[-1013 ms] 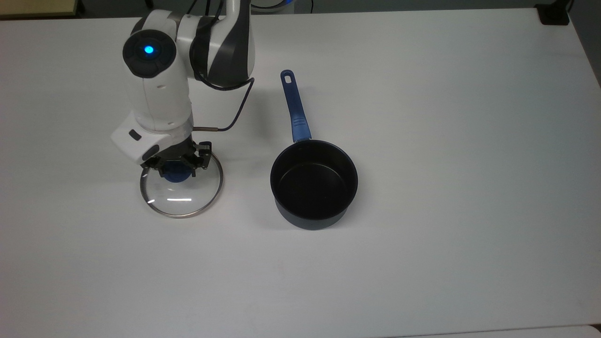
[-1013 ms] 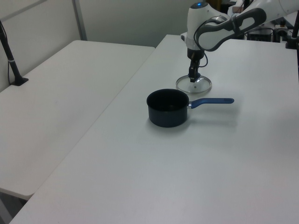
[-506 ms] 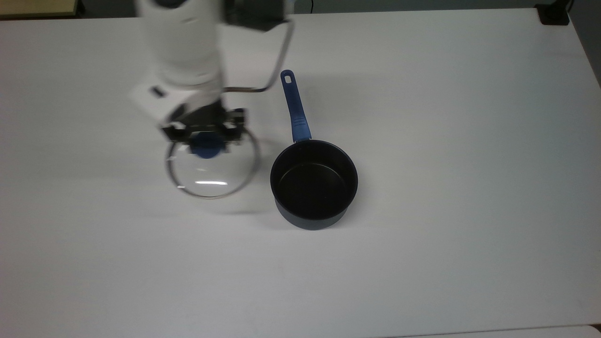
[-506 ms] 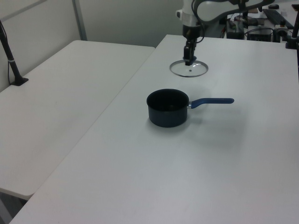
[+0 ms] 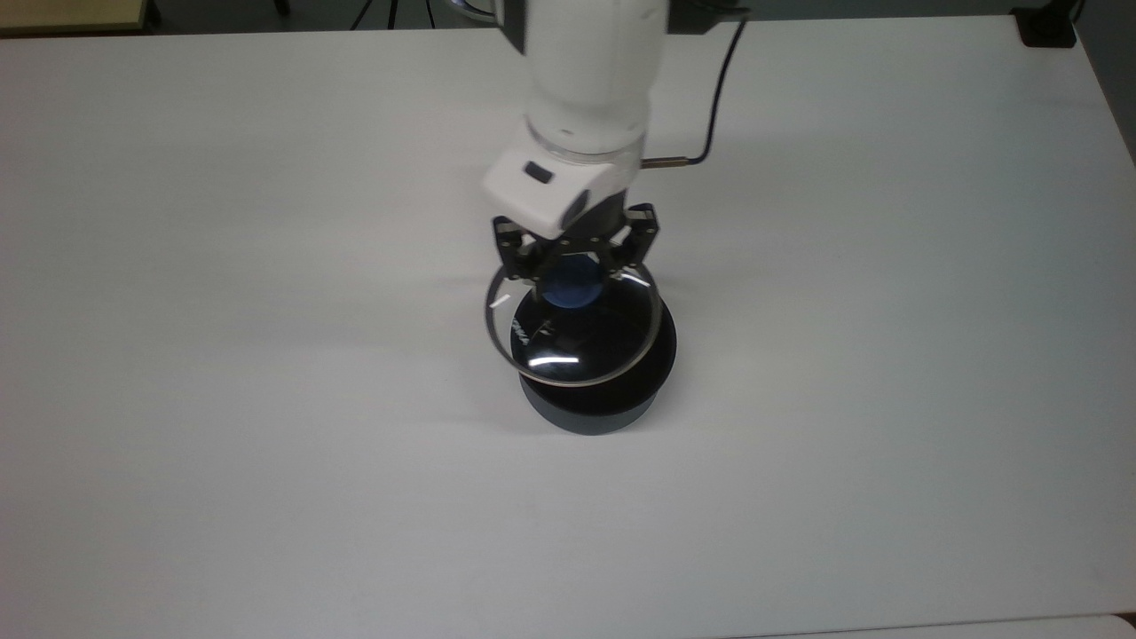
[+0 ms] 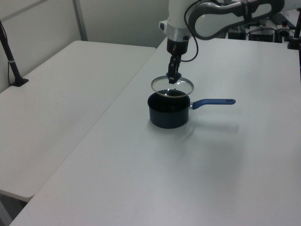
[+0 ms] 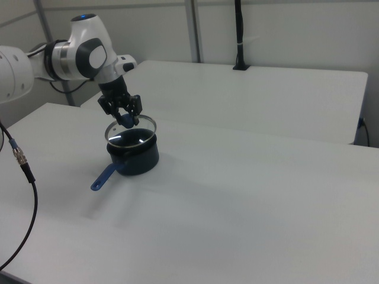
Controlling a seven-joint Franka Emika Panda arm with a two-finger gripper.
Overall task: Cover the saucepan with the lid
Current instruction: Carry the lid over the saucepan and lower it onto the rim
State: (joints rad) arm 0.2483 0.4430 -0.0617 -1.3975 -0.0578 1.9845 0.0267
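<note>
The hand (image 5: 575, 259), clamped on the lid (image 5: 572, 355), holds it off-centre above the saucepan (image 5: 593, 404); released now, its rim may catch.

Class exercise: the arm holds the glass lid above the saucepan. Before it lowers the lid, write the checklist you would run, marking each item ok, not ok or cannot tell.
1. Gripper shut on the blue knob of the lid: ok.
2. Lid clear of the saucepan rim: ok, a gap shows in the left view.
3. Lid centred over the pan: cannot tell.
4. Lid level: cannot tell.
5. Saucepan upright on the table: ok.
6. Pan interior empty: cannot tell.
</note>
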